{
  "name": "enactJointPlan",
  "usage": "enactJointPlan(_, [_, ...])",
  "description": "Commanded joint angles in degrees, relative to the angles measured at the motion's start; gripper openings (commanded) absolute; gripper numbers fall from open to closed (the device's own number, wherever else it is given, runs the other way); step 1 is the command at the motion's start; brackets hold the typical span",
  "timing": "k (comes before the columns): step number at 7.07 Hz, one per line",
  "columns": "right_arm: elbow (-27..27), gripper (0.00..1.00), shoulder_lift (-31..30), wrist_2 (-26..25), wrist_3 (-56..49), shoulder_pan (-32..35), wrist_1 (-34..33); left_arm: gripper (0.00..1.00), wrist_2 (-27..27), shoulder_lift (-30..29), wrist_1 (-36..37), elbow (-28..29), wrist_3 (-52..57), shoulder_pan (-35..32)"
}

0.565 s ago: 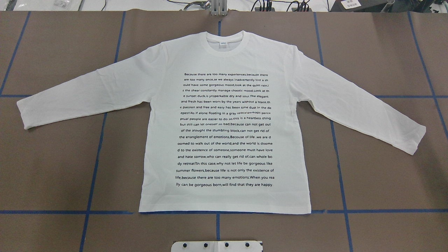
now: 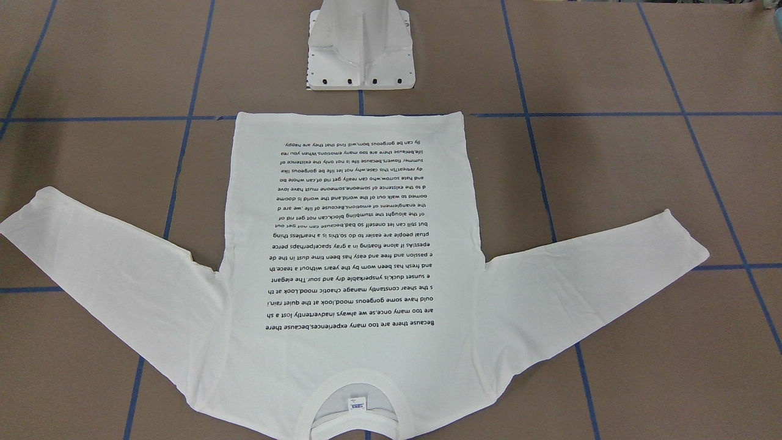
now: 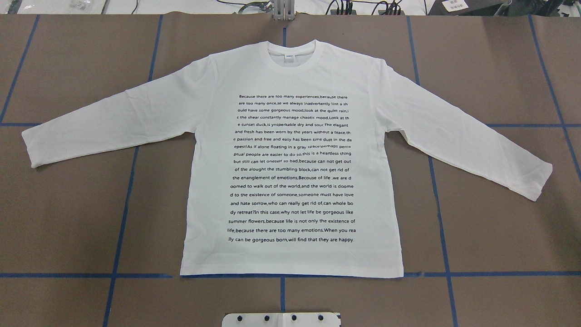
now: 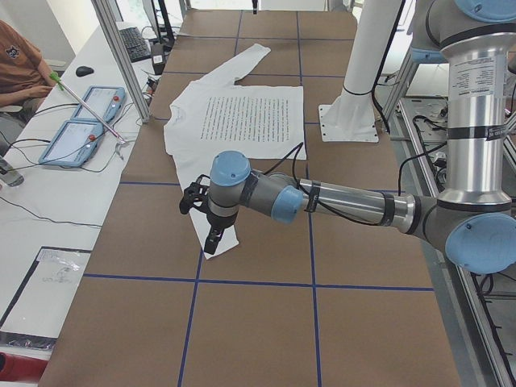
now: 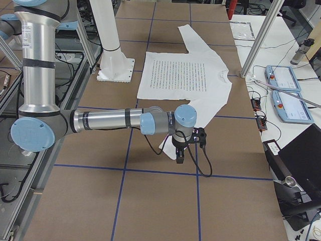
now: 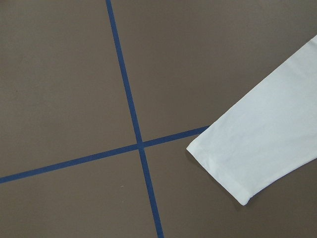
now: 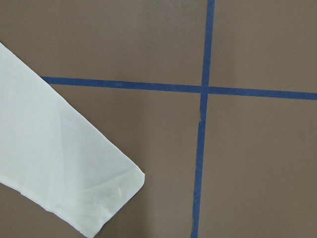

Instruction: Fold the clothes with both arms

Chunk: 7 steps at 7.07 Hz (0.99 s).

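The white long-sleeved T-shirt [image 3: 290,154] lies flat and spread out on the brown table, printed text up, collar at the far side, both sleeves angled outward. My left gripper [image 4: 211,240] hangs over the cuff of the near sleeve in the exterior left view. Its wrist camera shows that cuff [image 6: 247,158] and no fingers. My right gripper [image 5: 180,156] hangs over the other sleeve's end in the exterior right view, and its wrist camera shows that cuff [image 7: 74,183]. I cannot tell whether either gripper is open or shut.
Blue tape lines [image 3: 122,218] cross the brown table. The white pedestal base [image 2: 360,49] stands just behind the shirt's hem. Beyond the collar side is a white bench with control tablets [image 4: 81,121], metal frame posts [image 4: 121,56] and a seated person [image 4: 20,64].
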Motion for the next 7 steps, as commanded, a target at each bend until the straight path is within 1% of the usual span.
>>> enactJointPlan(1, [0.00, 1.00, 0.00, 0.02, 0.25, -0.85, 0.00, 1.00, 0.03, 0.04, 0.00, -0.30, 0.01, 0.04])
enactJointPlan(4, [-0.09, 1.00, 0.09, 0.11, 5.51, -3.39, 0.52, 0.99, -0.14, 0.13, -0.26, -0.48, 0.01, -0.05])
enactJointPlan(5, [-1.04, 1.00, 0.09, 0.11, 9.79, -4.79, 3.92, 1.00, -0.14, 0.13, -1.66, -0.83, 0.10, 0.04])
enactJointPlan(6, [-1.23, 1.00, 0.09, 0.11, 18.45, -7.85, 7.09, 1.00, -0.14, 0.13, -2.71, -0.83, -0.08, 0.04])
enactJointPlan(7, [-3.06, 1.00, 0.00, 0.02, 24.11, -9.97, 10.60, 1.00, -0.14, 0.13, -2.81, -0.66, -0.08, 0.04])
